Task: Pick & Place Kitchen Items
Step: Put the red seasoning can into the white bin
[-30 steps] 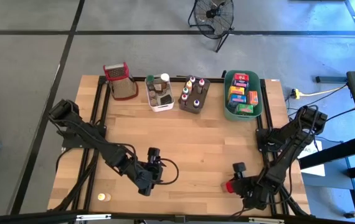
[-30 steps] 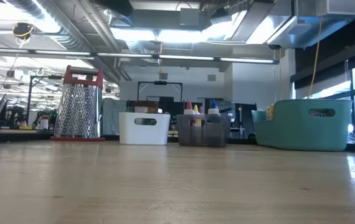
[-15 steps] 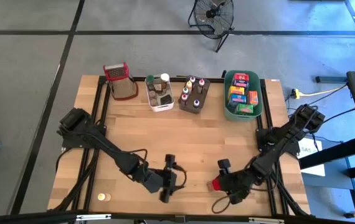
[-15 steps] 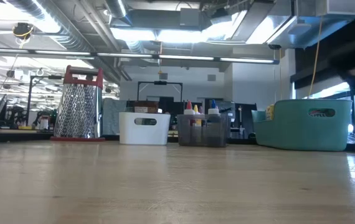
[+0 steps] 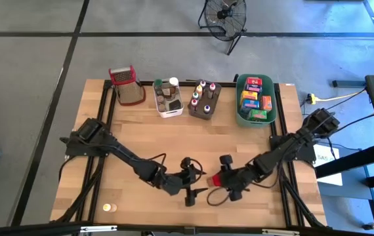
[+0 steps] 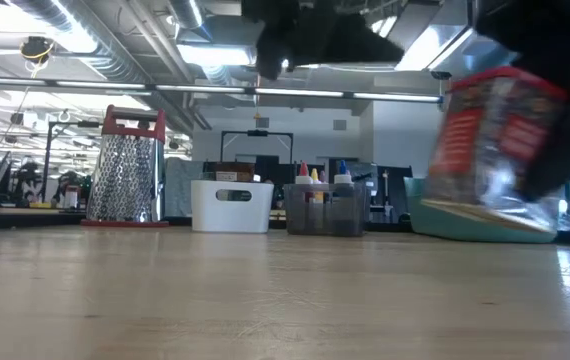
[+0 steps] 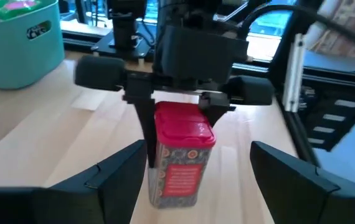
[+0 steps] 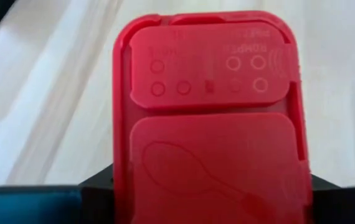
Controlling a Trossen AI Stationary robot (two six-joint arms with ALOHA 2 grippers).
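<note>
A small tin with a red lid (image 5: 214, 180) hangs above the table's near middle, with my right gripper (image 5: 221, 178) shut on it. The low view shows the tin (image 6: 493, 150) tilted and clear of the wood. The right wrist view looks down on its red lid (image 8: 208, 118). My left gripper (image 5: 197, 190) is open just left of the tin and points at it. In the left wrist view its fingers (image 7: 121, 180) stand wide on either side of the tin (image 7: 180, 165) without touching it. My right gripper pinches the tin just below its red lid (image 7: 160, 146), one finger (image 7: 143, 127) on each of two opposite sides. The fingers come from above, slanting down. The tin hangs below them, tilted and lifted clear of the table.
Along the far edge stand a red-topped grater (image 5: 126, 85), a white tub (image 5: 168, 98), a grey tub of small bottles (image 5: 204, 99) and a green tub of boxes (image 5: 257, 99). A small round thing (image 5: 110, 208) lies near the front left corner.
My right gripper has carried the tin toward the table's left, from the front right to the near middle. My left gripper has gone toward the table's right, tipping closer to level, and now faces the tin. The tin has come into the low view.
</note>
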